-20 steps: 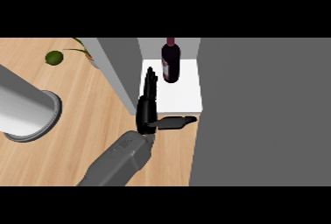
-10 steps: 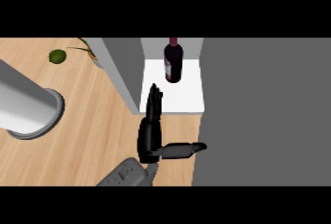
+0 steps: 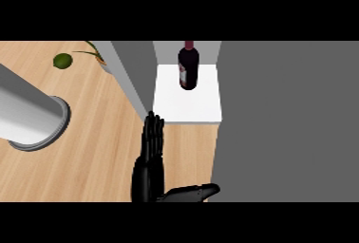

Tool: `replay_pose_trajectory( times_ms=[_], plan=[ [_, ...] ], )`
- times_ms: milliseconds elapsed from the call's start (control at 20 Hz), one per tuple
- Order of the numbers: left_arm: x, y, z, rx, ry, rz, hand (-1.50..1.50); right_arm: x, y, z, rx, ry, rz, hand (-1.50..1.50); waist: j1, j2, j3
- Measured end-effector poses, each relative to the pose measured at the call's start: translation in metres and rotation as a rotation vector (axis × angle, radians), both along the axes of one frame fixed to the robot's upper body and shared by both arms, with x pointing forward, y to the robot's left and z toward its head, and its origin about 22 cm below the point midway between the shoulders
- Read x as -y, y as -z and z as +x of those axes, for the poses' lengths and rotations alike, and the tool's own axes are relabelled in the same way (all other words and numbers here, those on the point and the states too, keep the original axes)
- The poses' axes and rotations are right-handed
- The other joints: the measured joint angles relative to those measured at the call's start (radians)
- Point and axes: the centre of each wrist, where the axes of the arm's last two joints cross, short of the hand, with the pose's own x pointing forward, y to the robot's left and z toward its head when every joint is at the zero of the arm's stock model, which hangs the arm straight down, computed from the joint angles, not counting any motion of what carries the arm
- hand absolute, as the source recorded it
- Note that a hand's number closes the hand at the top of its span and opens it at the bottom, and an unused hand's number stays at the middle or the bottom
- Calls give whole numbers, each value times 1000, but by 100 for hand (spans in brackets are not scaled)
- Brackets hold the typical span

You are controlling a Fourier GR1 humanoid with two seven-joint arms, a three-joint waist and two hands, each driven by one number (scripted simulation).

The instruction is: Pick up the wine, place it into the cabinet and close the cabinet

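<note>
while wine (image 3: 187,66) is standing upright toward back of white cabinet shelf (image 3: 189,108), left hand (image 3: 149,163) is hovering over desk (image 3: 91,147) just in front of shelf, fingers (image 3: 153,130) lying straight, thumb sticking out right, holding nothing. cabinet door (image 3: 133,80) is hanging open at left. risk: hand is sitting at door's free edge; push catching edge instead of outer face is likely sliding off, leaving door ajar.

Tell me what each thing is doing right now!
wine bottle: standing upright on the white shelf inside the cabinet
cabinet: open, not closed yet
robot hand: open, fingers straight, holding nothing
green fruit: lying on the counter
</note>
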Motion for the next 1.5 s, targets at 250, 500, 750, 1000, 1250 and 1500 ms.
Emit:
replay_pose_trajectory(
  times_ms=[250, 500, 750, 1000, 1250, 1500],
  plan=[
    [-27, -12, -29, 13, 27, -11, -150, -1, -1, 3, -11, -32, -17, -150, 2, 0, 0],
    [-50, -18, -45, 26, 80, -8, -150, -2, 6, 2, -57, -89, -46, 150, -1, 0, 0],
    [-76, -25, -58, 26, 128, 7, -150, -2, 7, 1, -68, -133, -85, 150, -1, 1, 0],
    [-106, -30, -60, 33, 137, 18, -150, -12, 12, -3, -115, -204, -74, 150, -3, 1, -1],
    [-131, -38, -66, 48, 115, 21, -150, -27, 17, -9, -213, -280, -31, 150, 1, -1, -1],
    [-156, -50, -60, 66, 80, 11, -150, -42, 20, -19, -275, -385, -30, 150, -2, -1, -1]
  ],
)
